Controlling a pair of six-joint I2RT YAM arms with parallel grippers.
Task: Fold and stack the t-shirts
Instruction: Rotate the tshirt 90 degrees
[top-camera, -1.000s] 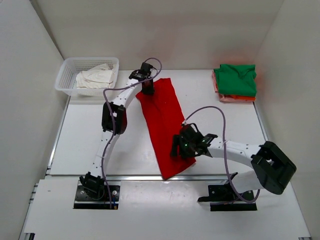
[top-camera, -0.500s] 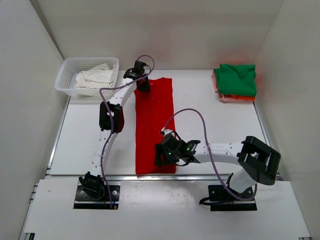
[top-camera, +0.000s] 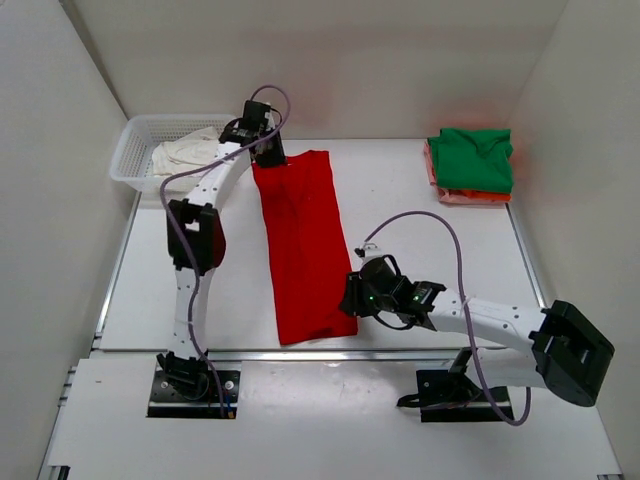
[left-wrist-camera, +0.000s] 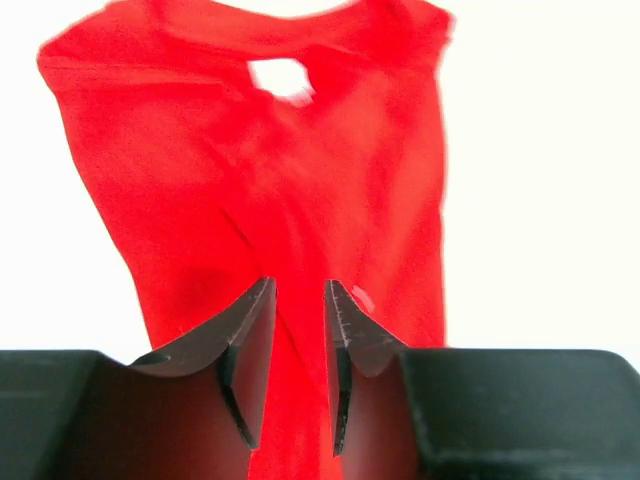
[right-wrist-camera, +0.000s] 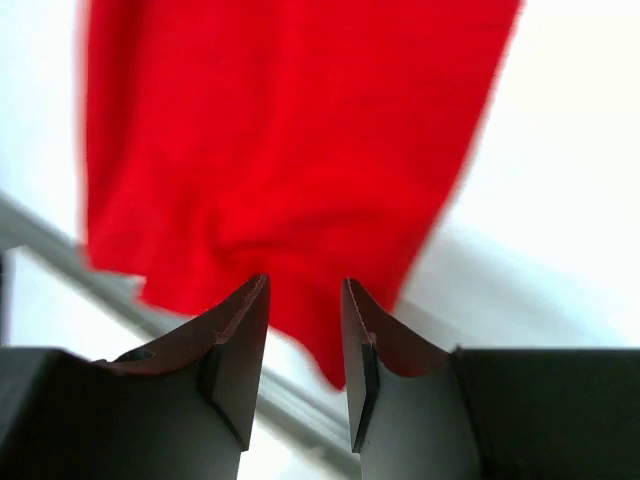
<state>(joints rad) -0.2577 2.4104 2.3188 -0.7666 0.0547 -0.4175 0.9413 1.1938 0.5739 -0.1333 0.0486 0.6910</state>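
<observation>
The bright red t-shirt (top-camera: 300, 240) lies on the table as a long narrow strip, running from the back towards the front edge. My left gripper (top-camera: 268, 155) is at its far left corner. In the left wrist view its jaws (left-wrist-camera: 297, 283) stand slightly apart, and red cloth (left-wrist-camera: 280, 170) shows through the gap. My right gripper (top-camera: 350, 297) sits just off the strip's lower right edge. It is open (right-wrist-camera: 305, 282), and the red hem (right-wrist-camera: 290, 130) lies just beyond its fingertips. A green t-shirt (top-camera: 472, 158) is stacked on a salmon-pink one (top-camera: 470, 197) at the back right.
A white mesh basket (top-camera: 180, 118) at the back left holds an off-white t-shirt (top-camera: 190, 155). The table's front rail (top-camera: 420, 352) runs just below the red strip's near end. White walls close in both sides and the back.
The strip's far end swung left with my left gripper, whose jaws then parted slightly. My right gripper stayed by the strip's lower right edge, and its jaws narrowed.
</observation>
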